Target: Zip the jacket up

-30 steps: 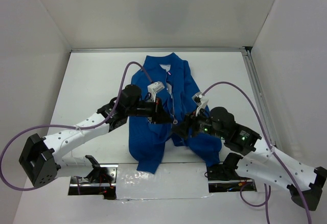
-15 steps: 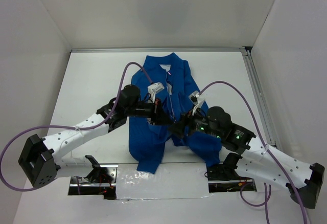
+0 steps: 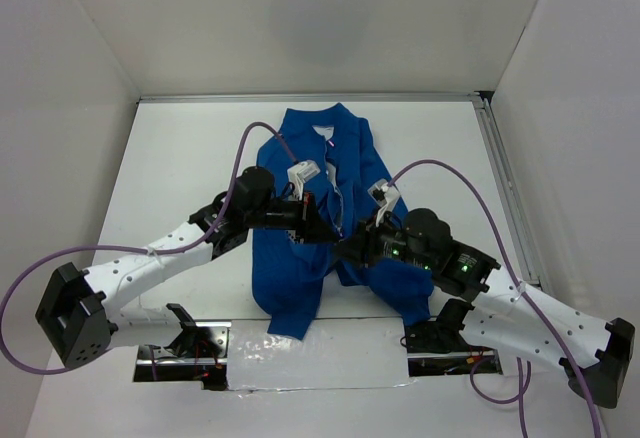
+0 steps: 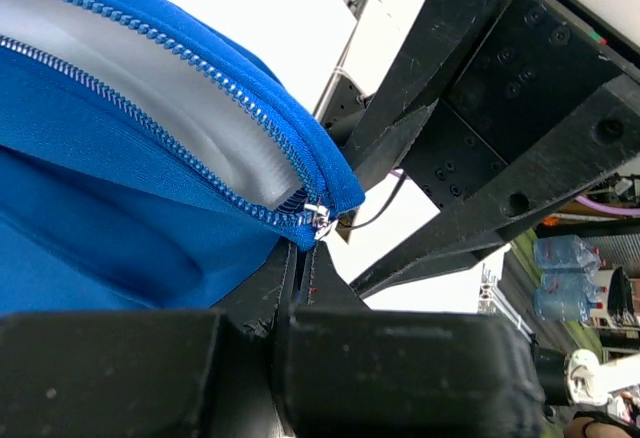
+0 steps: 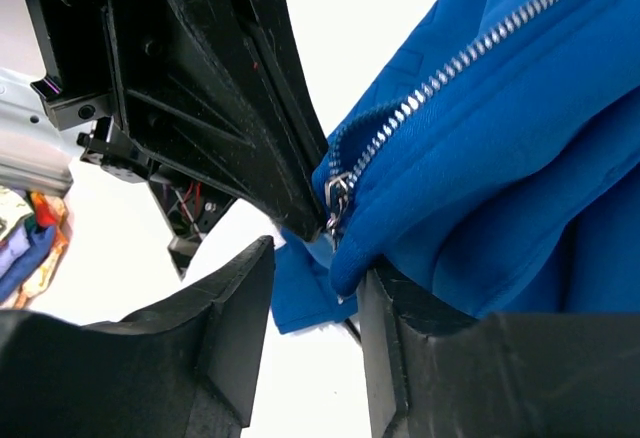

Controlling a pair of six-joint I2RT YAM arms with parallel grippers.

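The royal-blue jacket [image 3: 318,173] lies on the white table, collar at the far end, its front open with pale lining showing. My left gripper [image 3: 326,226] is shut on the jacket's bottom hem just under the zipper slider [image 4: 320,216]; its fingertips [image 4: 300,263] pinch the blue fabric. My right gripper [image 3: 347,246] is open. In the right wrist view the slider and its metal pull [image 5: 337,196] hang just above the gap between its fingers [image 5: 232,298], and the jacket's edge [image 5: 480,188] rests on the right-hand finger. The two grippers almost touch.
Purple cables [image 3: 440,168] arch over both arms. A silver taped strip [image 3: 310,353] runs along the near edge between the arm bases. White walls enclose the table, with a metal rail [image 3: 505,188] on the right side.
My right gripper has moved a little left toward the left gripper and the zipper's bottom end. The left arm has barely moved and keeps its hold.
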